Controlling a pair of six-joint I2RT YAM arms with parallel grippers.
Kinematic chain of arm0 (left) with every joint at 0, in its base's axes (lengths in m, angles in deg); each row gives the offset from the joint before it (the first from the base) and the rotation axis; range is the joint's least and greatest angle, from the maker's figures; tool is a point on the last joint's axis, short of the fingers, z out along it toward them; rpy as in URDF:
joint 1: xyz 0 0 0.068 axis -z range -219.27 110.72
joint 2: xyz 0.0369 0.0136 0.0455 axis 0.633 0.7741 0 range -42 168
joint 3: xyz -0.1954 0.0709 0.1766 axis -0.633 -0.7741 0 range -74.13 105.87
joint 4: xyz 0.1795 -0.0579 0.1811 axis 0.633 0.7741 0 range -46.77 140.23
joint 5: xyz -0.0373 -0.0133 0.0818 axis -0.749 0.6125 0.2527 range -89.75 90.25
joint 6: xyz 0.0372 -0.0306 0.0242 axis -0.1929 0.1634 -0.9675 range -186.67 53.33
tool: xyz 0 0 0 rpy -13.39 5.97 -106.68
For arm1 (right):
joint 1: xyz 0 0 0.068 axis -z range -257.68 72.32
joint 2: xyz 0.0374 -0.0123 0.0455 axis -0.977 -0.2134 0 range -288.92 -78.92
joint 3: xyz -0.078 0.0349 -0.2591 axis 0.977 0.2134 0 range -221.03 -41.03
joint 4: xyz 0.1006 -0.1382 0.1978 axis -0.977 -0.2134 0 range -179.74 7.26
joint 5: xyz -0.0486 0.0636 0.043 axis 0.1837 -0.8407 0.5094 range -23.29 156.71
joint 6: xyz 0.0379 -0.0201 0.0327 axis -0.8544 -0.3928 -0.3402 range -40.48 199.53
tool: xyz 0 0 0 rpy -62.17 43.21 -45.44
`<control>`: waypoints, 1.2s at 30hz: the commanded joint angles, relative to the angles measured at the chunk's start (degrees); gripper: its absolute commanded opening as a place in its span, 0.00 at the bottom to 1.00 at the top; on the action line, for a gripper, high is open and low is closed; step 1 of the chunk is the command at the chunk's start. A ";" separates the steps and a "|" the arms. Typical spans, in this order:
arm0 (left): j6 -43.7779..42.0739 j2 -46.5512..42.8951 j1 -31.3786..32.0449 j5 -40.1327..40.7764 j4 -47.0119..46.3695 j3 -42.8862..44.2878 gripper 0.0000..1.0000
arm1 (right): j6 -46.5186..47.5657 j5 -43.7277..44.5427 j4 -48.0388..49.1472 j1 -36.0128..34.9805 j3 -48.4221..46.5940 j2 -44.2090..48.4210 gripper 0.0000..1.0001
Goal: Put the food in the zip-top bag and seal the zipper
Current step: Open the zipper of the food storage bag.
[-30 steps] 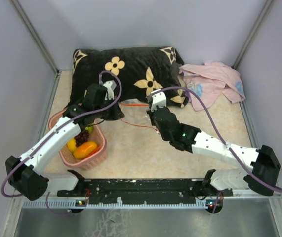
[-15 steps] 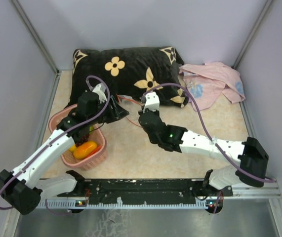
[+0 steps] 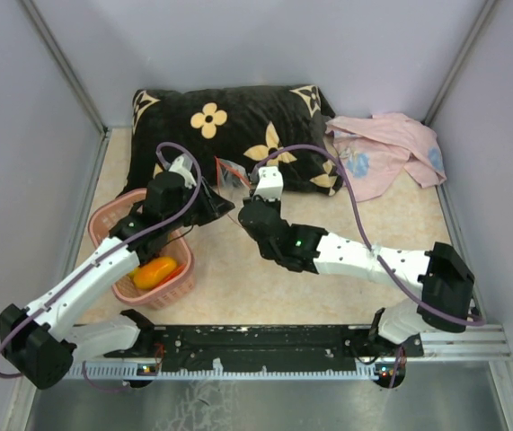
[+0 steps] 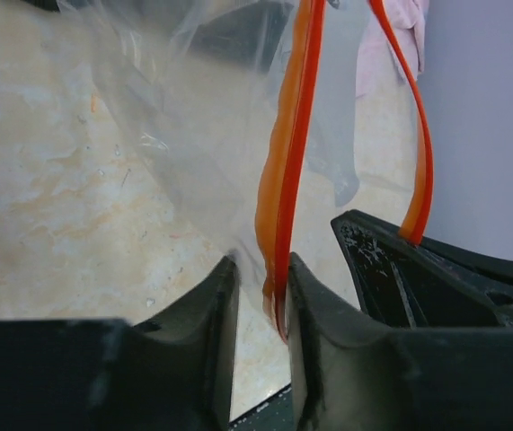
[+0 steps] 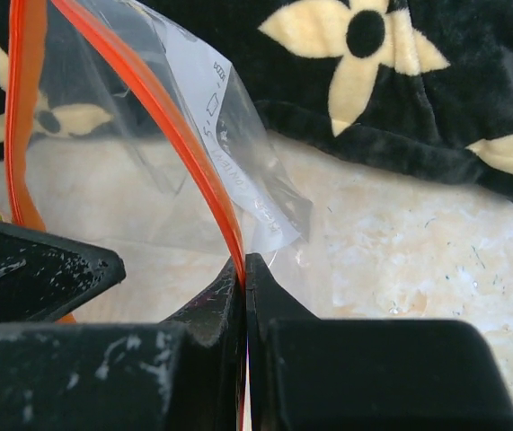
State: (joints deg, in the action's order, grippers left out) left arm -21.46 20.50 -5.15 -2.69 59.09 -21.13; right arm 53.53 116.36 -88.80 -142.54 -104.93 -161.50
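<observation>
The right arm has shifted slightly leftward, and the zip-top bag, whose strip lay along the worktop a second ago, now hangs lifted between the two arms near the middle of the far edge. On the left pincer the jaws stand a narrow gap apart; one side of the zipper runs down between them and lies against one finger. The other side of the strip arcs across to the right pincer, whose jaws are pressed together on it, with clear film hanging beside.

The worktop is beige and marbled, enclosed by pale grey walls. A black pillow with cream flowers lies along the far edge, and a pink cloth is bunched in the far right corner.

A pink basket near the left edge holds an orange toy fruit; the left arm covers much of its inside.
</observation>
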 commanded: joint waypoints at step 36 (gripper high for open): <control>-10.82 -2.08 0.76 7.91 14.22 1.94 0.00 | 22.62 -2.01 -6.70 9.33 -8.50 2.51 0.01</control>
State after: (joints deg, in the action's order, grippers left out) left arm -30.79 21.07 -4.86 1.25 69.67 -19.01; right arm 73.63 110.87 -93.85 -134.67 -110.22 -163.32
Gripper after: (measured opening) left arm 0.009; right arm 0.023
